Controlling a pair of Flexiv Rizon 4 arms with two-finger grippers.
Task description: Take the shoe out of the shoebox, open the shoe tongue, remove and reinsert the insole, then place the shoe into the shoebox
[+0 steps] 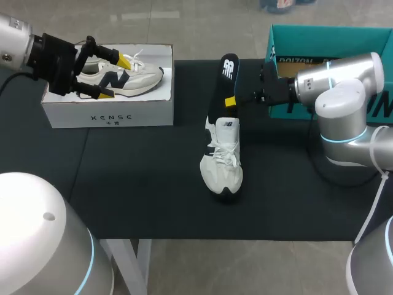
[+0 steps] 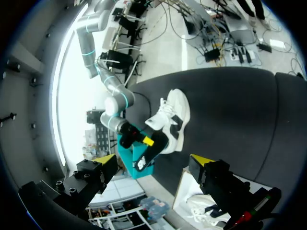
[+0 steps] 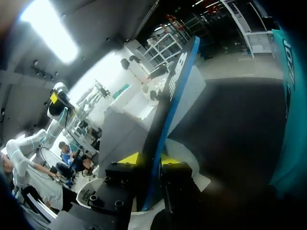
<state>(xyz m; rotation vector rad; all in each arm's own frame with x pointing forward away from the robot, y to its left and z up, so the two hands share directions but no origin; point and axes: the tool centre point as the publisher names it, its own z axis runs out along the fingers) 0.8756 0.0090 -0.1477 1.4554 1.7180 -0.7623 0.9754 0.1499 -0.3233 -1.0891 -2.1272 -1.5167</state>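
Note:
A white shoe [image 1: 222, 166] with a black heel lies on the black table [image 1: 135, 178], toe towards the front edge. Its black insole [image 1: 224, 80] stands out of the heel opening and slants away to the far side. My right gripper [image 1: 229, 102] is shut on the insole's middle; in the right wrist view the insole [image 3: 172, 96] runs between the yellow tips of that gripper [image 3: 148, 160], above the shoe [image 3: 189, 165]. My left gripper [image 1: 115, 77] hangs open over the white shoebox [image 1: 107, 114]. In the left wrist view, the shoe [image 2: 172, 117] and insole [image 2: 146, 155] lie ahead of the open left gripper [image 2: 152, 165].
A second white and navy shoe [image 1: 132, 80] lies in the white shoebox at the far left. A teal box [image 1: 295, 43] stands at the far right, behind my right arm. Bare table stretches along the front, either side of the shoe.

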